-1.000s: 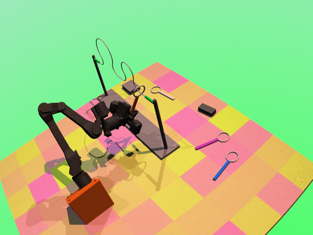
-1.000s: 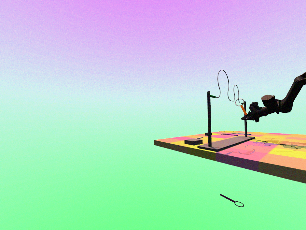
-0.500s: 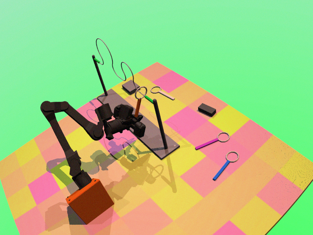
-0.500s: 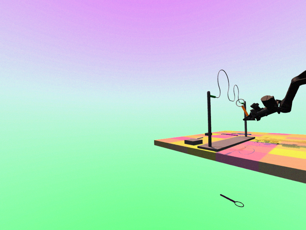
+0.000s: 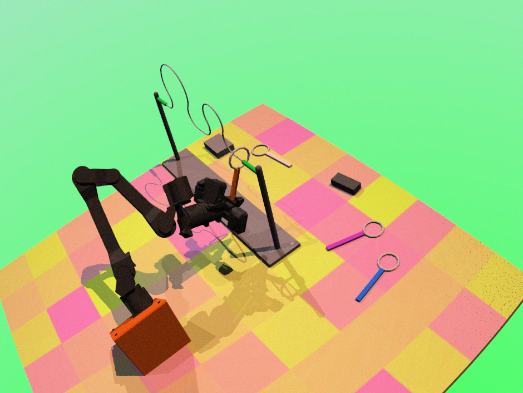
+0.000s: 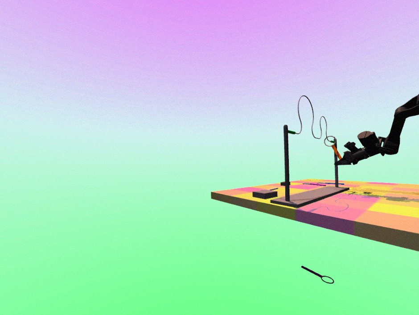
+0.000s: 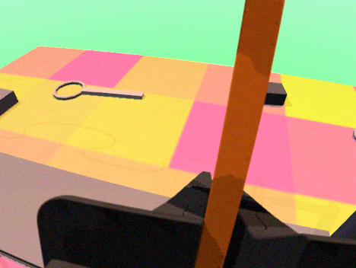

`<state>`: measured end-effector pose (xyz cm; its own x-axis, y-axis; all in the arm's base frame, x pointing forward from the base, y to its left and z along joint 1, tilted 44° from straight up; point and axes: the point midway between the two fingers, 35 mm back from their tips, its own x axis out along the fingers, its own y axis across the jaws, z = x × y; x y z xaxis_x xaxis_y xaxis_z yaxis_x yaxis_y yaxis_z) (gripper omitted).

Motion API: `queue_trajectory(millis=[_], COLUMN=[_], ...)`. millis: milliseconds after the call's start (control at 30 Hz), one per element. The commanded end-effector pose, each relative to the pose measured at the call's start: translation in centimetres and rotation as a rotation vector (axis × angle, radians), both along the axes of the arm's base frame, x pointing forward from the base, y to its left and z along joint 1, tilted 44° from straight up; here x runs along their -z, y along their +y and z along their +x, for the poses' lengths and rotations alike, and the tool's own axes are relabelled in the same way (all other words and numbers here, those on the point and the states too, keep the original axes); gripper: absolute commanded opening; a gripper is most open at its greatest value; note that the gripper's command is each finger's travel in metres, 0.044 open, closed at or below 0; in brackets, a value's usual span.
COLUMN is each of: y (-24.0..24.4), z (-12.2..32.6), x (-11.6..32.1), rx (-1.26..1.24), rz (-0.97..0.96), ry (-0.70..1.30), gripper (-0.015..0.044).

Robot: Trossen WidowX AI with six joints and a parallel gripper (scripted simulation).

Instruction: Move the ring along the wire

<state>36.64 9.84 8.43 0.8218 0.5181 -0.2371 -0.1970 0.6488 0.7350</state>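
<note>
The ring [image 5: 230, 160] [image 6: 324, 141] is around the wire at the inner end of the near green part [image 5: 250, 165] [image 6: 332, 141]; whether it touches the wire, I cannot tell. Its orange handle [image 5: 235, 183] [image 6: 336, 152] [image 7: 239, 114] points down, slightly tilted. My gripper [image 5: 233, 200] [image 6: 339, 161] [image 7: 211, 181] is shut on the lower handle, beside the near post [image 5: 267, 207] [image 6: 335, 176]. The thin grey wire [image 5: 186, 93] [image 6: 312, 108] loops to the other green part [image 5: 161, 101] [image 6: 291, 132] at the far post [image 5: 167, 126] [image 6: 286, 162].
The posts stand on a grey base plate [image 5: 253, 224] [image 6: 304, 200]. A grey block [image 5: 218, 144] [image 6: 264, 194] and dark block [image 5: 345, 183] [image 7: 275, 95] lie beyond it. Pale [image 5: 279, 158] [image 7: 114, 93], magenta [image 5: 345, 241] and blue [image 5: 369, 285] ring-shaped tools lie on the table.
</note>
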Motion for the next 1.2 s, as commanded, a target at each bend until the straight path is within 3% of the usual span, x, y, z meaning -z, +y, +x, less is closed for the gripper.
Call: queue_trajectory(millis=[0,1167], y=[-0.4,-2.2], z=[0.0,0.2], x=[0.5,2.9], rx=[0.0,0.002], rz=[-0.009,-0.013], ry=[0.0,-0.001], gripper=[-0.015,-0.015])
